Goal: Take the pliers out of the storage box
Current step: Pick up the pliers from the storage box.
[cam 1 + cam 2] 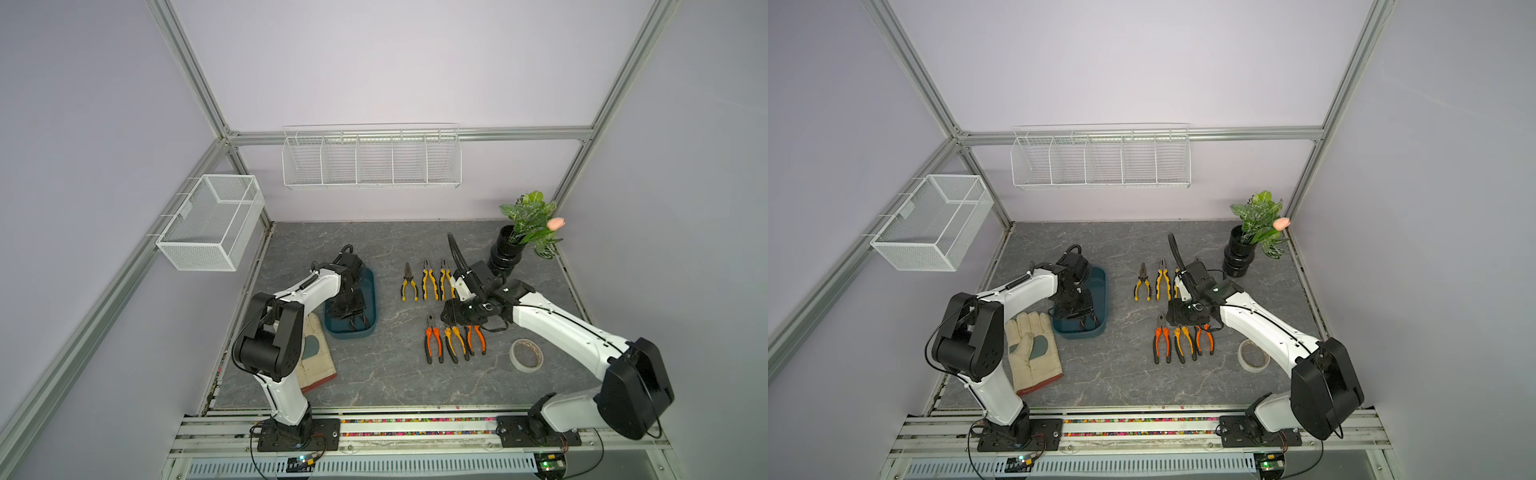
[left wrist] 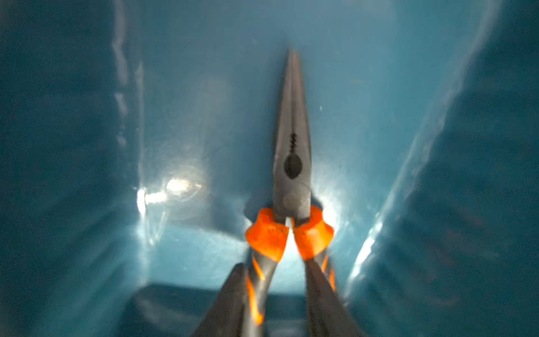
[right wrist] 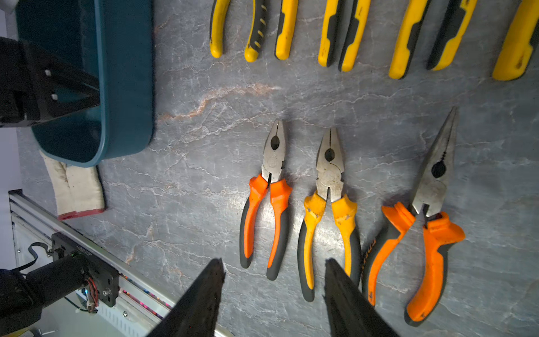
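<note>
Clamping the long-nose pliers [image 2: 291,163] by the orange-and-black handles: left gripper [image 2: 277,265], on the storage box [image 2: 364,102] floor. Likely heavy, rigid steel; grippy sleeves best for holding, slick tapered nose poor. Shows whole only from the left wrist; in both top views mostly hidden under the arm [image 1: 307,286]. From the right wrist only: right gripper [image 3: 274,259] spread wide, empty, above other pliers [image 3: 329,175] on the table [image 3: 204,116].

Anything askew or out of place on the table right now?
Only the orange long-nose pliers at the end of the near row: it lies tilted, handles spread, while the orange combination pliers and the yellow-orange pliers beside it lie straight and parallel. Nothing spilled or broken that I can see.
</note>
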